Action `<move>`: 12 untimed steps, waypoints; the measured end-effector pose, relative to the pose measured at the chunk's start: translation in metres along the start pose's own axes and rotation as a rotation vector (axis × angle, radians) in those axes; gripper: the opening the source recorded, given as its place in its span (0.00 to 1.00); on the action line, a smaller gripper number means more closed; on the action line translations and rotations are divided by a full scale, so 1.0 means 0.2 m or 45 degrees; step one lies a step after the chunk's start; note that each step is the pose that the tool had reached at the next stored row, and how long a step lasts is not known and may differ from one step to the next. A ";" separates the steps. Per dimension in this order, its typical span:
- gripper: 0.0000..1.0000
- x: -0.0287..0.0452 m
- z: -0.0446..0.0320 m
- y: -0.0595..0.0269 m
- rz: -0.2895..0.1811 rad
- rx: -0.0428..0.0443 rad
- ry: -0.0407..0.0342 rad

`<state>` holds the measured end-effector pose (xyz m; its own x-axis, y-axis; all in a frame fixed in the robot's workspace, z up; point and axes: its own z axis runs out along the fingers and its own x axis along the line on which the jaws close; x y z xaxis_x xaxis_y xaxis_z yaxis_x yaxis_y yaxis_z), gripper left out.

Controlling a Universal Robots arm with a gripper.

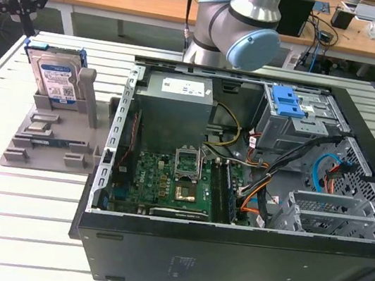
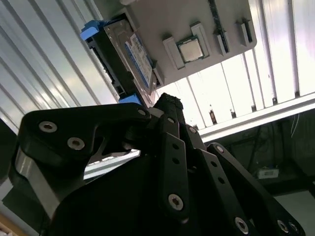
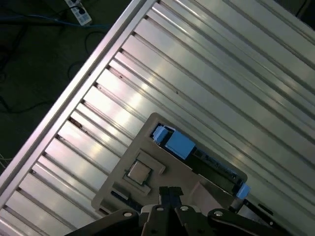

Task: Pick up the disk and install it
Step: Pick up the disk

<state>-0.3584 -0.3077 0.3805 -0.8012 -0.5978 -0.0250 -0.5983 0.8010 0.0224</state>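
In the exterior view the black linkage gripper (image 1: 29, 15) hangs with its fingers drawn together on nothing. The disk (image 1: 55, 75) is just beneath it and apart from it. This flat silver metal slab in a blue plastic frame stands on edge in a grey moulded tray (image 1: 44, 143). Its labelled face is upright and its lower part sits in a slot, so its long axis cannot be told. Beyond the tray from the gripper sits the open computer case (image 1: 236, 191), well apart. Bare ribbed aluminium table (image 1: 5, 211) lies around the tray.

In the second wrist view the gripper (image 2: 167, 103) tapers to one closed tip aimed at the disk (image 2: 130, 59). The disk's blue frame corner sits just past the tip. A square chip (image 2: 189, 49) lies in a tray (image 2: 206, 19) recess to one side.

In the first wrist view the fingertips (image 3: 165, 192) meet over the tray (image 3: 142, 147). The disk (image 3: 178, 143) is seen edge-on, its top edge running slantwise ahead of the gripper (image 3: 170, 192), with smooth grooved table (image 3: 221, 73) open beyond
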 end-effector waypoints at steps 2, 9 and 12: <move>0.11 0.000 0.000 0.000 -0.033 -0.001 0.0008; 0.11 0.000 0.000 0.000 -0.163 -0.004 0.0036; 0.11 0.000 0.000 0.000 -0.214 -0.005 0.0048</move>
<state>-0.3584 -0.3077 0.3805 -0.6897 -0.7237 -0.0250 -0.7241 0.6893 0.0224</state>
